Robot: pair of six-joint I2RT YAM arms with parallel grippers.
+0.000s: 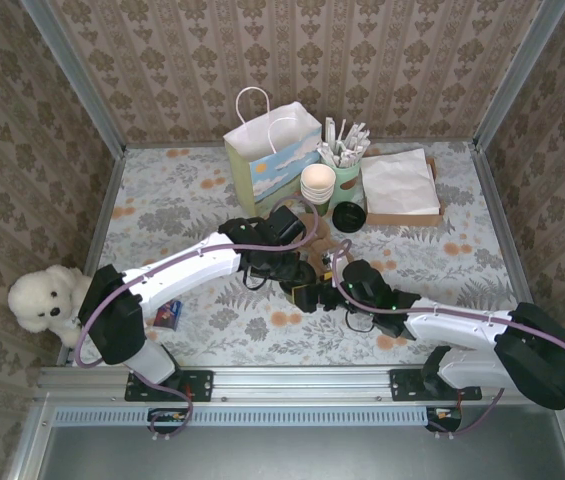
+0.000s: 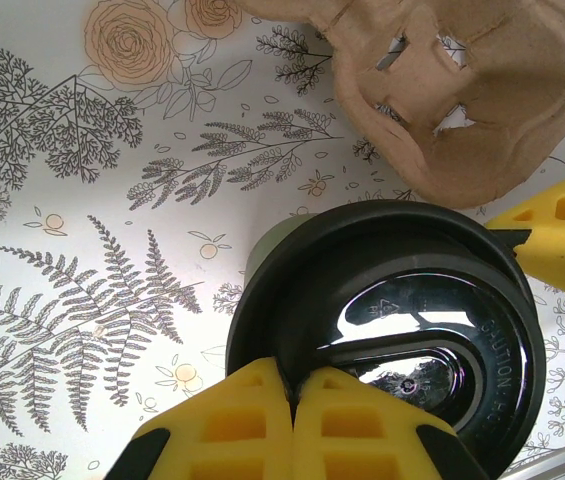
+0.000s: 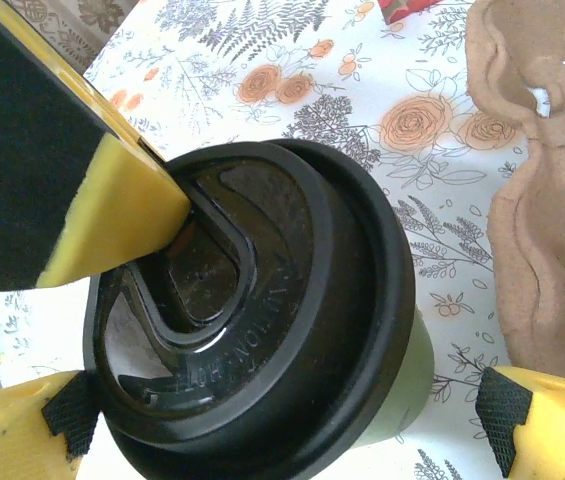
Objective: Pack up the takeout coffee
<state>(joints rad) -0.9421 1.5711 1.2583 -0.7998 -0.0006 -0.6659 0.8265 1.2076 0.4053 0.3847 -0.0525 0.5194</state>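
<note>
The takeout coffee's pale green paper cup (image 2: pixel 262 250) stands on the flowered tablecloth with a black lid (image 2: pixel 392 330) on top. My left gripper (image 2: pixel 292 395) is shut, pressing its yellow fingertips on top of the lid. In the right wrist view the same lid (image 3: pixel 262 320) and cup wall (image 3: pixel 412 390) sit between the spread fingers of my right gripper (image 3: pixel 277 425), which is open around the cup. The brown moulded-pulp carrier (image 2: pixel 462 90) lies just beyond the cup, and its edge (image 3: pixel 542 200) runs close beside the cup. From above, both grippers (image 1: pixel 300 278) (image 1: pixel 324 290) meet at mid-table.
At the back stand a white paper bag (image 1: pixel 267 155), a stack of cream cups (image 1: pixel 317 183), a green cup of white sticks (image 1: pixel 345 160), a loose black lid (image 1: pixel 349 216) and napkins (image 1: pixel 400 180). A white teddy bear (image 1: pixel 42 297) sits at the left edge.
</note>
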